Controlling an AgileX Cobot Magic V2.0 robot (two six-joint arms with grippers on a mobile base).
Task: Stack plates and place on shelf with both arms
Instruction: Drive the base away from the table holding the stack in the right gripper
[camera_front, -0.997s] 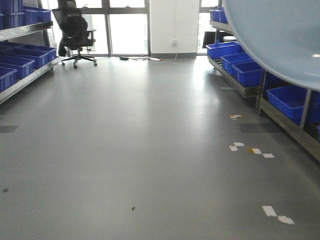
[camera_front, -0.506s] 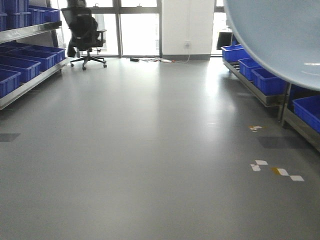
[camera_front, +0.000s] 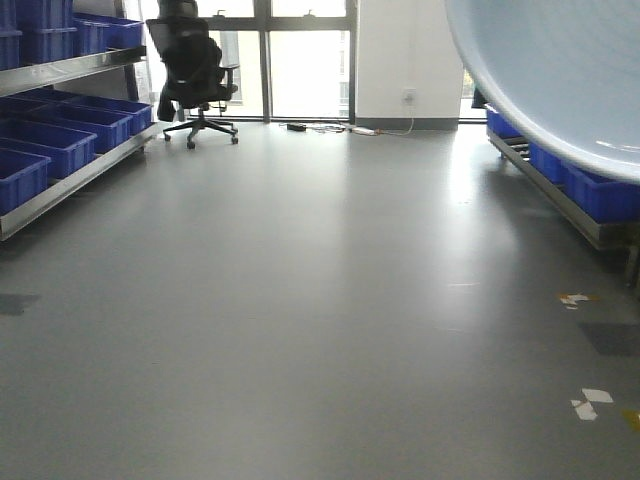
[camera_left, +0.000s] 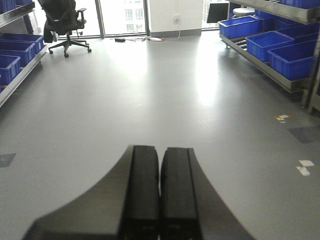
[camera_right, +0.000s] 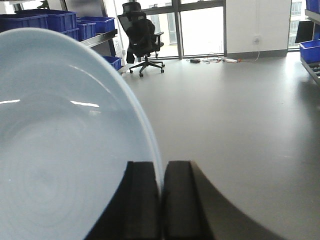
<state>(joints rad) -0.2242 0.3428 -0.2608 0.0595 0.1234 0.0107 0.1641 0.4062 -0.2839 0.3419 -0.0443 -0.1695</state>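
My right gripper (camera_right: 161, 172) is shut on the rim of a large pale bluish-white plate (camera_right: 60, 145), which fills the left of the right wrist view and stands on edge. The same plate (camera_front: 560, 70) shows at the top right of the front view, held in the air. I cannot tell whether it is one plate or two stacked. My left gripper (camera_left: 160, 155) is shut with nothing between its fingers, held above the bare floor.
Grey floor ahead. Metal shelving with blue bins runs along the left (camera_front: 50, 150) and along the right (camera_front: 590, 195). A black office chair (camera_front: 195, 70) stands by the far windows. White tape marks (camera_front: 590, 402) lie on the floor at right.
The view has swung leftward: chair, left shelf and windows have shifted right in the front view, and the right shelf has slid toward the edge. The plate stays at top right.
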